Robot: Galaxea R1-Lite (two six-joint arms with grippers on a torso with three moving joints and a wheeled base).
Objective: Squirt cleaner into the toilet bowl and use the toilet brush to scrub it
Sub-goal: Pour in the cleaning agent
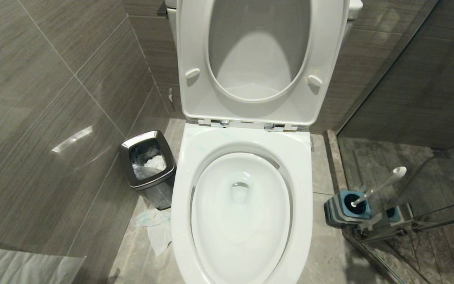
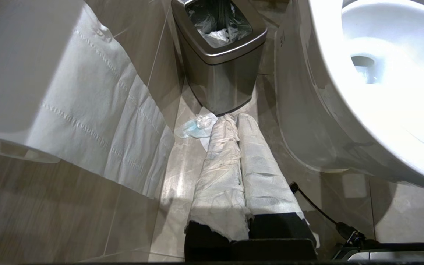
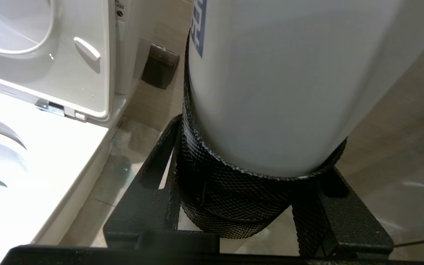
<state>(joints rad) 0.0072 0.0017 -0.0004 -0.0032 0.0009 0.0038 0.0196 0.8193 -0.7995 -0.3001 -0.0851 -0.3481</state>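
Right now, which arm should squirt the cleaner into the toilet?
The right. Its claw already grips a white bottle beside the toilet. The left claw is shut, low by the bin.

The toilet bowl [image 1: 242,221] is glossy white ceramic, smooth and mirror-bright. The waste bin [image 1: 148,169] is brushed steel with a thin plastic liner. Wall tiles [image 1: 45,118] are grey, finely streaked, with a soft sheen. The left pincer [image 2: 239,121] has fingers wrapped in crumpled paper. The right pincer [image 3: 256,173] has rough, cross-hatched black pads against a smooth white bottle [image 3: 289,81].
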